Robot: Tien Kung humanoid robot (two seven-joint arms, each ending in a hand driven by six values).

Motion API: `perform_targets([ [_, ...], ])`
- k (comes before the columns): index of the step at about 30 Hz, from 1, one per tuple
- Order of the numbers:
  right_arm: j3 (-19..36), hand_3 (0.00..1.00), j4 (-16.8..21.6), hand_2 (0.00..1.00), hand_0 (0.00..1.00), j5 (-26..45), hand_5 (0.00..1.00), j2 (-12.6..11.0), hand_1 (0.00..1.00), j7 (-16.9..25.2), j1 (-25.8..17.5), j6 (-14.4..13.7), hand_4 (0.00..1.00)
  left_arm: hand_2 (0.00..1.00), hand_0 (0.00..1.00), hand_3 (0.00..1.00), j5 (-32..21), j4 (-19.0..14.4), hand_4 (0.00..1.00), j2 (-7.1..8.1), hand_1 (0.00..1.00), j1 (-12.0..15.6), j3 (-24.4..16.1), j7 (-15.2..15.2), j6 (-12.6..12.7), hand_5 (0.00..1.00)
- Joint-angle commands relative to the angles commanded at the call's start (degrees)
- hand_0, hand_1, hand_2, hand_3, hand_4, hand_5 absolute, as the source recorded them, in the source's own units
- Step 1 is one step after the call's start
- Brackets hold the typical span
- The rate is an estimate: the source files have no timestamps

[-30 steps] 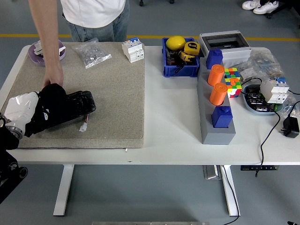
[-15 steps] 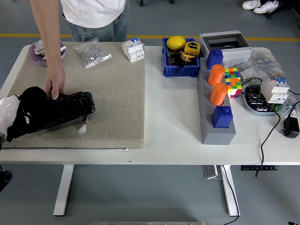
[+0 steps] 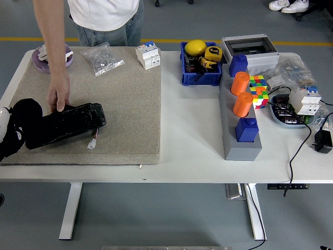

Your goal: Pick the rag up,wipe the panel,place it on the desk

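The robot's left hand [image 3: 15, 130] comes in at the left edge of the table, over the beige mat [image 3: 119, 104]. It is wrapped in or covered by a dark bundle, which looks to be the rag [image 3: 25, 117], so I cannot tell whether the fingers are clamped on it or merely resting under it. The black mass sits at the near left end of the black panel [image 3: 65, 124], touching it. The panel lies flat on the mat, its long side running away from the robot's hand toward the right and slightly farther back, with a small white connector [image 3: 92, 144] on a short lead just at its near right corner.

A person stands at the far side, one arm reaching down, and the person's hand [image 3: 59, 95] presses its fingertips on the far edge of the panel, just beyond and to the right of the robot's hand.

Well beyond the hands on the mat are a purple plate [image 3: 48, 56], a clear bag of small parts [image 3: 102, 58] and a white breaker [image 3: 148, 55]. Far off to the right, well away from the robot's fingers, stand a blue bin [image 3: 199, 78] of tools, a grey stand [image 3: 237, 140] with orange cylinders [image 3: 240, 83] and blue blocks [image 3: 246, 129], and a colour cube [image 3: 257, 88]
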Motion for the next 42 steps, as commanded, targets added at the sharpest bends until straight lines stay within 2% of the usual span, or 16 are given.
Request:
perform_targets([
  [8,-0.02,0.704,-0.01,0.707,0.735,-0.01,0.606,0.02,0.456,-0.01,0.1,-0.03,0.998,0.563,0.201,0.471,-1.07,-0.65,0.034,-0.9,0.132,-1.2,2.53,-0.39,1.2,0.002],
  [15,-0.08,0.706,0.0,0.707,0.736,0.07,0.609,0.0,0.455,-0.03,0.23,-0.04,0.998,0.564,0.196,0.473,-1.93,-0.98,0.042,-2.08,0.134,-3.93,5.77,-0.25,1.27,0.002],
  [21,-0.27,0.706,-0.04,0.707,0.736,0.12,0.609,0.03,0.455,-0.06,0.36,0.01,0.998,0.564,0.198,0.474,-2.48,-0.68,0.041,-3.71,0.133,-6.68,8.93,-0.05,1.04,0.002],
  [31,-0.37,0.707,-0.03,0.708,0.736,0.14,0.61,0.04,0.454,-0.1,0.44,0.05,0.998,0.561,0.198,0.473,-2.96,-0.35,0.042,-5.49,0.133,-10.02,12.67,0.25,0.78,0.002],
  [42,-0.66,0.707,-0.06,0.708,0.737,0.31,0.611,-0.04,0.453,-0.18,0.59,0.2,0.998,0.561,0.198,0.474,-3.39,0.13,0.049,-8.65,0.133,-14.25,17.2,0.93,0.21,0.002],
])
